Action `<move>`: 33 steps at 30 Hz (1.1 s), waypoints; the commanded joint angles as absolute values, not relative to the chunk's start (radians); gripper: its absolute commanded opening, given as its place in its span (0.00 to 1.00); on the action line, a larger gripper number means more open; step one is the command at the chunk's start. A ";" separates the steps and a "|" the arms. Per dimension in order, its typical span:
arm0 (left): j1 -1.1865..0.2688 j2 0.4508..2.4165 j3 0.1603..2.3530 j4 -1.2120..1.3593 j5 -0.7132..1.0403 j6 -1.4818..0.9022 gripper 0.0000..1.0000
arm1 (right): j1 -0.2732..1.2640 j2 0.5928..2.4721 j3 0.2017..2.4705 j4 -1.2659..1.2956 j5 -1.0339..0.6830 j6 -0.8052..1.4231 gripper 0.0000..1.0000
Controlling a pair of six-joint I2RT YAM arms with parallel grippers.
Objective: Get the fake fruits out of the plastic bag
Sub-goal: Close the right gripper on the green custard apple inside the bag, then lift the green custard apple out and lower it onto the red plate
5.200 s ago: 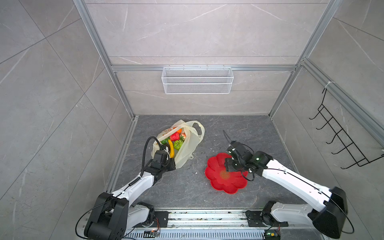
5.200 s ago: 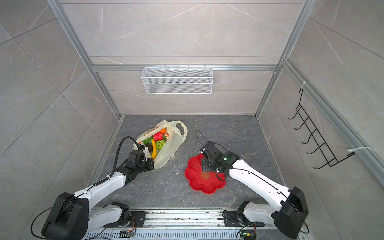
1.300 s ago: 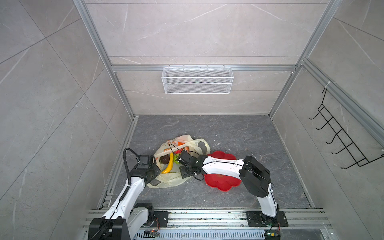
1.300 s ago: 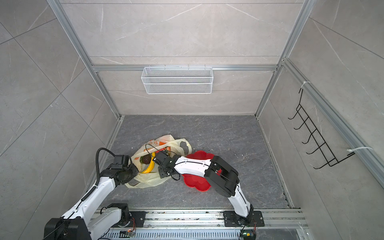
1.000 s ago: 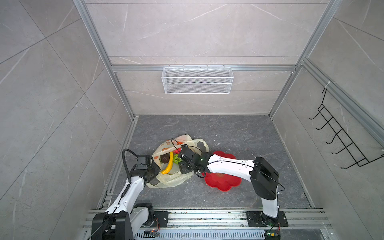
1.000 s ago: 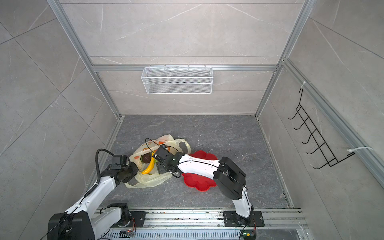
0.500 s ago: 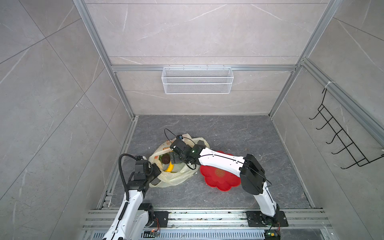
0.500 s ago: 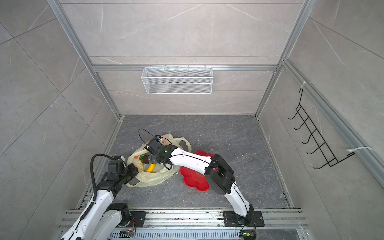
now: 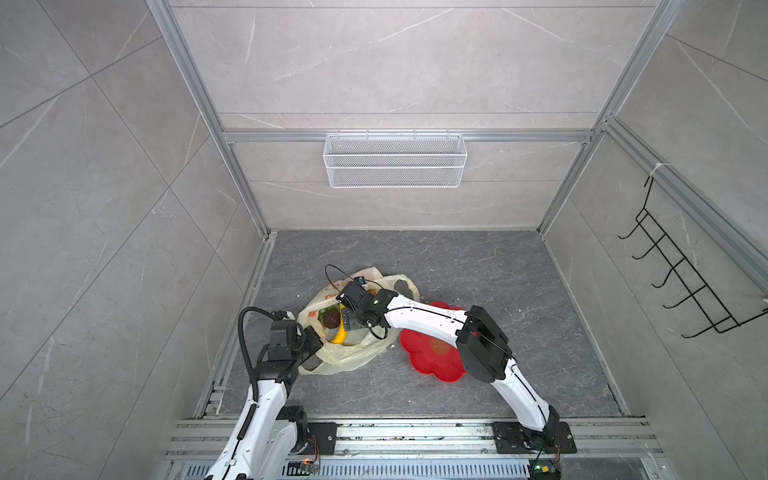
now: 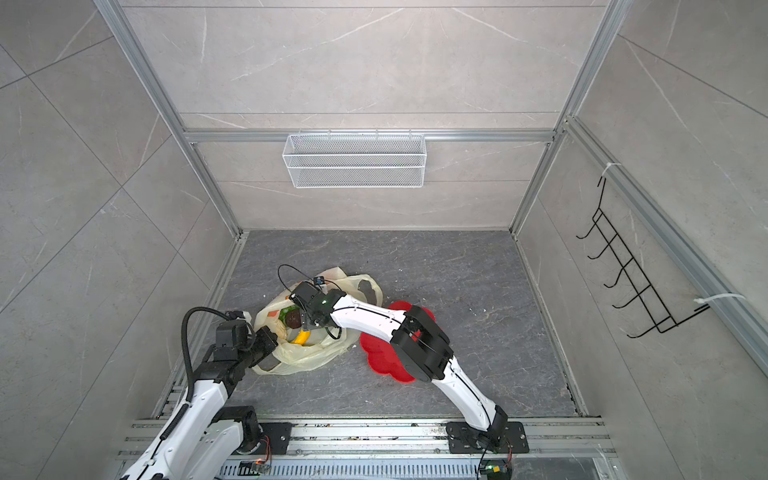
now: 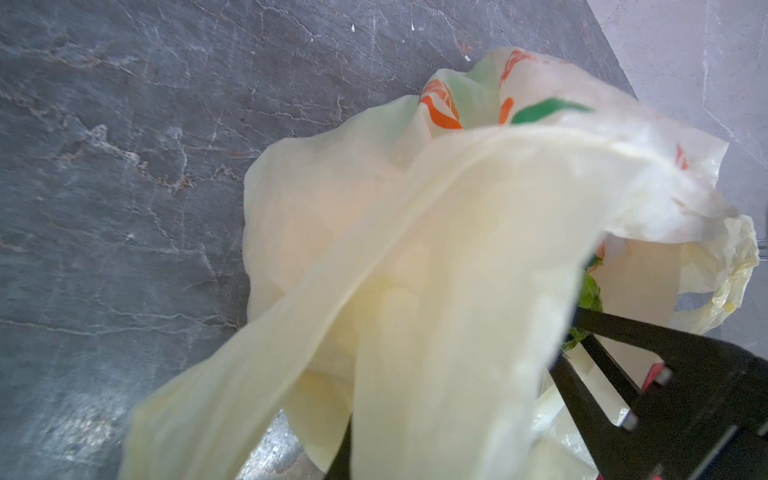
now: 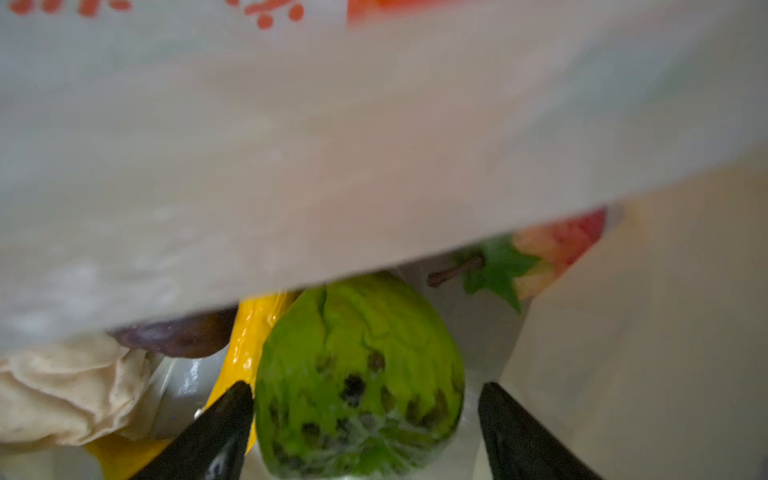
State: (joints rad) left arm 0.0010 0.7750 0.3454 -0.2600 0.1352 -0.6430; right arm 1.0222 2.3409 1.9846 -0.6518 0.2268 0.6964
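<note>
Right wrist view is showing the right gripper point(image 12: 365, 388) with its jaws standing spread on either side of a green bumpy plastic fruit point(image 12: 357, 357), inside the thin translucent pale-yellow plastic bag point(image 9: 353, 353). A yellow plastic banana point(image 12: 249, 332) is lying against that fruit (a dark brown ball point(image 12: 178, 336) and a red-and-cream piece point(image 12: 557, 245) are showing partly behind). In both top views the left gripper point(image 9: 314, 340) is pinching the bag's near rim, jaws pressed together on the film. The bag is resting on the dark grey floor point(image 9: 457, 266), just beside a red flower-shaped plate point(image 9: 432, 361).
</note>
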 commanded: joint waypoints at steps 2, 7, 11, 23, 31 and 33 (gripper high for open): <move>0.004 0.765 0.347 -0.226 0.153 -0.616 0.00 | 1.019 2.396 2.091 -0.735 0.229 0.695 0.79; 0.005 0.771 0.350 -0.224 0.155 -0.615 0.00 | 1.019 2.400 2.106 -0.752 0.236 0.688 0.72; 0.004 0.766 0.349 -0.226 0.155 -0.615 0.00 | 1.022 2.386 2.093 -0.743 0.239 0.682 0.70; 0.004 0.756 0.344 -0.224 0.153 -0.614 0.00 | 1.046 2.274 1.994 -0.697 0.258 0.648 0.70; 0.004 0.762 0.347 -0.222 0.155 -0.612 0.00 | 1.074 2.024 1.770 -0.646 0.256 0.581 0.70; 0.004 0.761 0.348 -0.225 0.155 -0.610 0.00 | 1.075 1.931 1.679 -0.622 0.260 0.582 0.70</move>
State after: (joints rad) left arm 0.0010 0.7677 0.3454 -0.2565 0.1390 -0.6426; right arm 1.0782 2.0609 1.7576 -0.6579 0.2440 0.6056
